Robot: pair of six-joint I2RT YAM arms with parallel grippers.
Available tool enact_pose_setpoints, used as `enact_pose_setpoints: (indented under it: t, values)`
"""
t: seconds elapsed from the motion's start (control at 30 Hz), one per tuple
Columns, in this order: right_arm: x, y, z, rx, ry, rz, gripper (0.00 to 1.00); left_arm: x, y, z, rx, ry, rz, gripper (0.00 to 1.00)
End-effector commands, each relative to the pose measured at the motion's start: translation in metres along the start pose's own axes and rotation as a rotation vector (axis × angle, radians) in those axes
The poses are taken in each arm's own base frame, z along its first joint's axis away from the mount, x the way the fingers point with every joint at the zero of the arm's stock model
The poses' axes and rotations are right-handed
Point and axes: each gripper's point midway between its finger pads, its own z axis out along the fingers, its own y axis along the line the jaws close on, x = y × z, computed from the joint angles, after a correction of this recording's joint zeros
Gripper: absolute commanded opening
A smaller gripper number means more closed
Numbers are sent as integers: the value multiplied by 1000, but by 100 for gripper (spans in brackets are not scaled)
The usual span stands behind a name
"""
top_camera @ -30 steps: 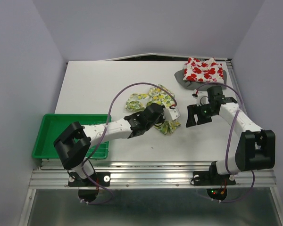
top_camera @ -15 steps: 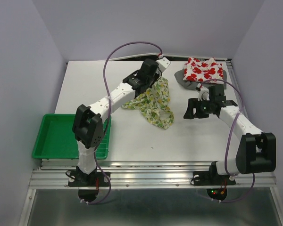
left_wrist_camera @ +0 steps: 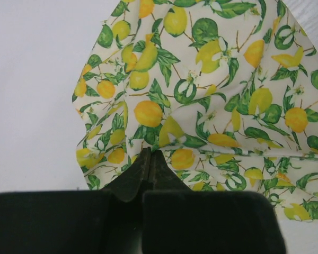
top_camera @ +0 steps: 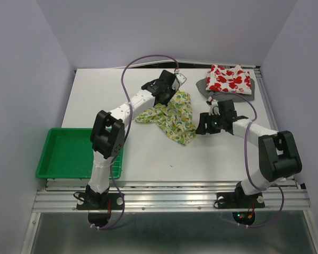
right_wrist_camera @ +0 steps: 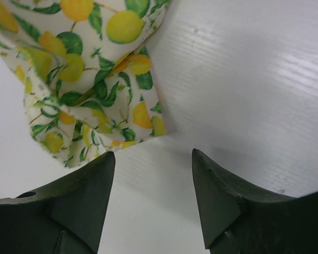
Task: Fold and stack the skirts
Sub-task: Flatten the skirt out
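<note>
My left gripper (left_wrist_camera: 150, 160) is closed, pinching a small ridge of the lemon skirt (top_camera: 173, 115) at its far edge. The skirt hangs from that pinch and trails, rumpled, toward the near right across the middle of the table (top_camera: 95, 95). My right gripper (right_wrist_camera: 153, 159) is spread wide, holding nothing, low over the table just beside the skirt's near right corner. The red-print skirt (top_camera: 229, 79) lies on the grey skirt (top_camera: 203, 85) at the far right, well apart from the green tray (top_camera: 42, 159) at the near left.

I judge the left hold to be thin, with only the fingertips on the cloth, so a sharp tug could pull it free. If my right fingers close where they are, they may meet bare table and miss the corner. The bunched layers could also set a crooked fold.
</note>
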Motion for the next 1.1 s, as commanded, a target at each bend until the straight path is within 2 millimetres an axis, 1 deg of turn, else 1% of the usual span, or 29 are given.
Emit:
enact_pose_setpoints:
  t: [0.0,0.03,0.07,0.13,0.2,0.23,0.27,0.33,0.37,0.43,0.47,0.5,0.53,0.57,0.6,0.63,0.67,0.7,0.73,0.77,0.83,0.87,0.9,0.93,1.0,1.03,1.07]
  values:
    - [-45,-20,12,88,-161,-67,65,-32,16,-23,3,-89,-38,0]
    - [-49,-21,14,88,-169,-75,65,-32,15,-23,7,-87,-33,0]
    - [-48,-19,19,84,-161,-87,65,-32,17,-23,7,-86,-34,0]
    - [-50,-24,29,85,-142,-92,64,-35,19,-24,6,-93,-36,0]
    - [-48,-23,37,78,-123,-99,64,-39,23,-26,7,-104,-44,0]
    - [-47,-19,45,56,-106,-103,64,-39,24,-26,10,-103,-47,0]
    - [-47,-19,48,49,-100,-100,63,-41,26,-26,12,-104,-49,0]
    - [-41,-12,56,27,-77,-110,63,-45,32,-29,7,-112,-57,0]
    - [-46,-11,58,24,-99,-116,63,-46,34,-30,4,-114,-59,0]
    - [-46,-5,64,24,-109,-124,57,-49,41,-32,-3,-119,-70,0]
    - [-45,-8,68,35,-107,-115,53,-51,44,-34,-6,-125,-77,0]
    - [-46,-14,70,67,-106,-99,46,-53,50,-37,-10,-132,-91,0]
    - [-47,-18,72,87,-108,-97,41,-55,50,-38,-6,-136,-91,0]
    - [-44,-22,73,102,-87,-98,33,-56,57,-41,-12,-141,-110,0]
    - [-48,-27,74,133,-86,-98,10,-59,62,-45,-16,-150,-118,0]
    - [-51,-30,72,158,-92,-92,1,-59,65,-48,-21,-151,-122,0]
    - [-49,-34,68,188,-80,-90,1,-63,71,-56,-32,-166,-127,0]
    - [-53,-36,63,209,-88,-105,1,-62,80,-62,-52,-168,-132,0]
    - [-69,-35,49,240,-129,-126,1,-64,86,-69,-65,-177,-132,0]
    - [-71,-35,41,259,-122,-138,1,-69,94,-83,-88,-199,-129,0]
    - [-87,-33,21,299,-149,-183,1,-67,110,-98,-145,-196,-102,0]
    - [-108,-33,-5,350,-204,-188,1,-72,116,-116,-169,-220,-91,0]
    - [-118,-31,-18,370,-222,-239,1,-69,123,-123,-204,-214,-81,0]
    - [-140,-32,-49,441,-286,-248,1,-73,130,-143,-230,-239,-58,0]
    - [-161,-28,-79,496,-341,-298,1,-70,139,-157,-283,-243,-43,0]
    - [-171,-28,-100,547,-375,-309,1,-73,144,-174,-309,-267,-28,0]
    - [-179,-26,-112,573,-397,-322,1,-73,148,-181,-326,-273,-21,0]
